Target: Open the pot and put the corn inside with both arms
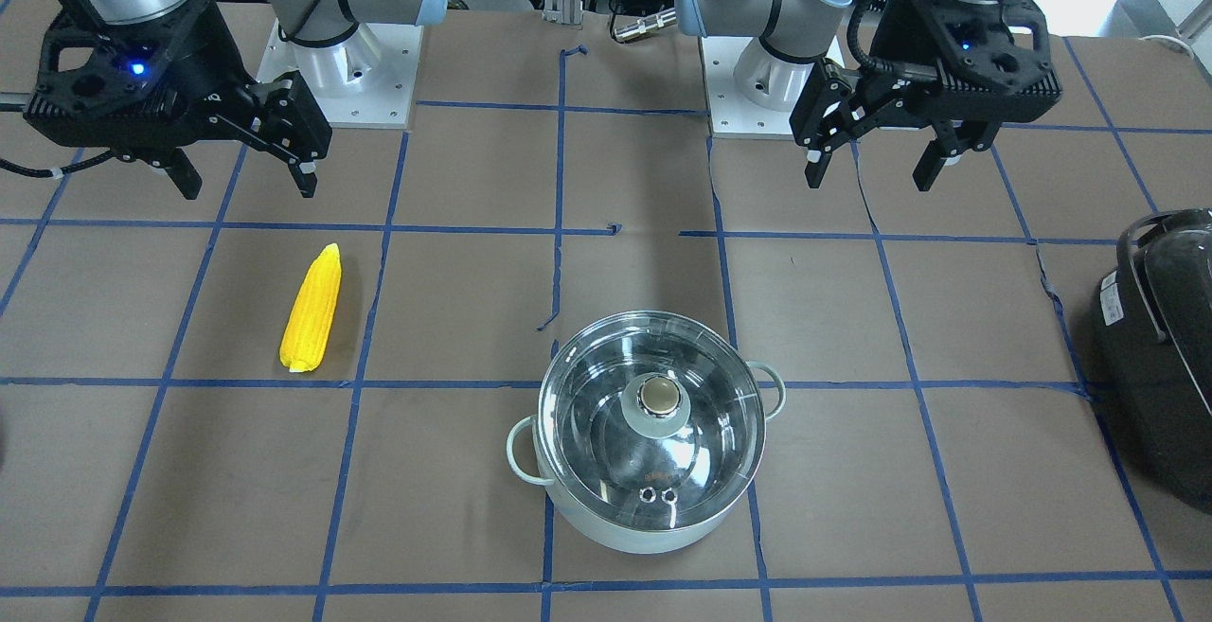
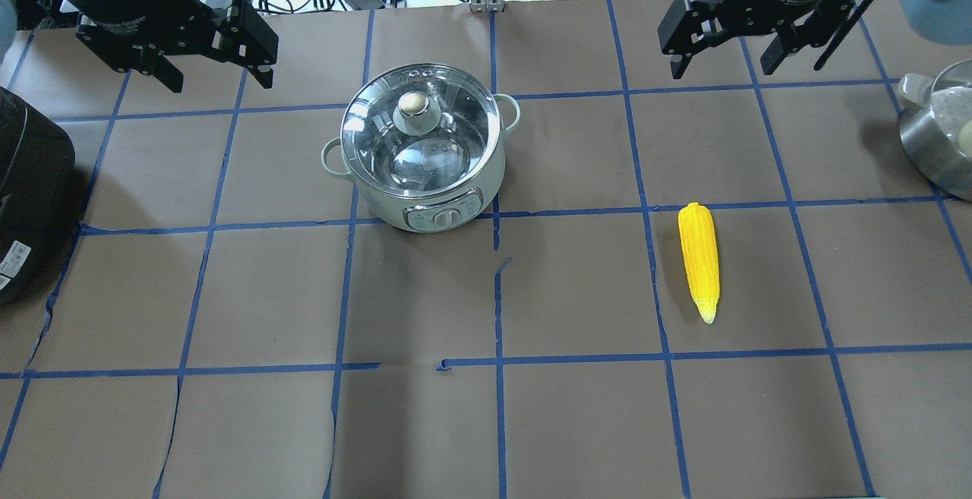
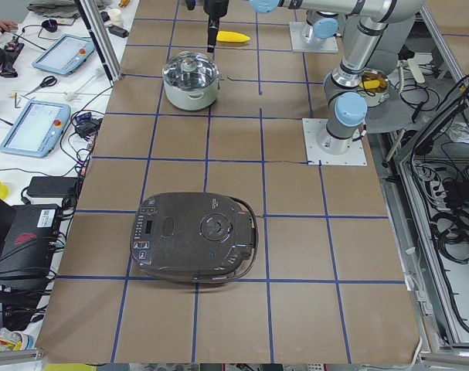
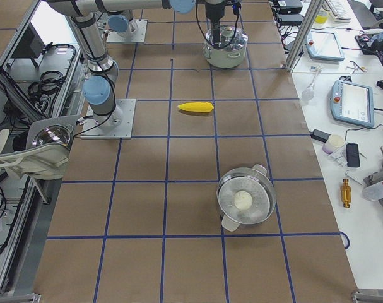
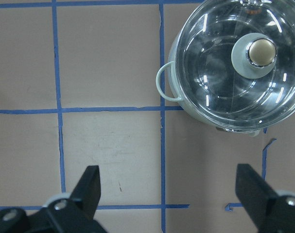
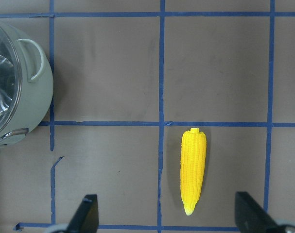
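The pale mint-green pot (image 1: pixel 653 508) stands mid-table with its clear glass lid (image 1: pixel 606 395) on and the metal knob (image 1: pixel 660 398) on top; it also shows in the overhead view (image 2: pixel 456 210). The yellow corn (image 1: pixel 312 310) (image 2: pixel 700 260) lies flat on the table, apart from the pot. My left gripper (image 1: pixel 868 179) hangs open and empty above the table beside the pot; its wrist view shows the pot (image 5: pixel 186 111) ahead of its fingers (image 5: pixel 89 184). My right gripper (image 1: pixel 248 188) hangs open and empty above the table near the corn (image 6: pixel 193 170).
A large black appliance (image 1: pixel 1165 357) with a handle sits at the table end on my left (image 3: pixel 195 236). A second steel pot (image 4: pixel 246 201) with a white ball inside sits at the end on my right. Blue tape lines grid the brown table.
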### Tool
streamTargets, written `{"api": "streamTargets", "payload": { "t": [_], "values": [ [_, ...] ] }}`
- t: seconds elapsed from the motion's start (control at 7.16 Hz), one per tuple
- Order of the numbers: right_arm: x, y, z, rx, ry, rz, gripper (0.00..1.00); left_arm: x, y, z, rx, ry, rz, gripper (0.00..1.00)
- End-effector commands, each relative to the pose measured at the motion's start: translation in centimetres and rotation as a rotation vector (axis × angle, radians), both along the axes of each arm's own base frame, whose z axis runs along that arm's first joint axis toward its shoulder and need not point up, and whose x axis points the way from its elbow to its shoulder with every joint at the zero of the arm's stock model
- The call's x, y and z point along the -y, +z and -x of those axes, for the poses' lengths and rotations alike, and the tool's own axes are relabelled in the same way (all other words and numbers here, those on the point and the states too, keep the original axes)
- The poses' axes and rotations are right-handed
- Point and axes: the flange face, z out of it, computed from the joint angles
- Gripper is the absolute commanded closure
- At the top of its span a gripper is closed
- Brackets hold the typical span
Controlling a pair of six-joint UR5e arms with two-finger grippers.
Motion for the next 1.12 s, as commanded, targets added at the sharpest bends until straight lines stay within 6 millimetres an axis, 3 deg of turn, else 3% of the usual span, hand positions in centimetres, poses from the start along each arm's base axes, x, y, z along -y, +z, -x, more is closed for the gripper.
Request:
{"api": "streamTargets", "payload": {
  "t": [0.0,0.98],
  "values": [
    [0.00,0.00,-0.01,0.000,0.000,0.000,0.00,0.18,-0.22,-0.02,0.001,0.000,-0.004,0.00],
    [-0.01,-0.08,0.00,-0.001,0.000,-0.002,0.00,-0.33,0.21,0.07,0.002,-0.003,0.003,0.00]
  ]
}}
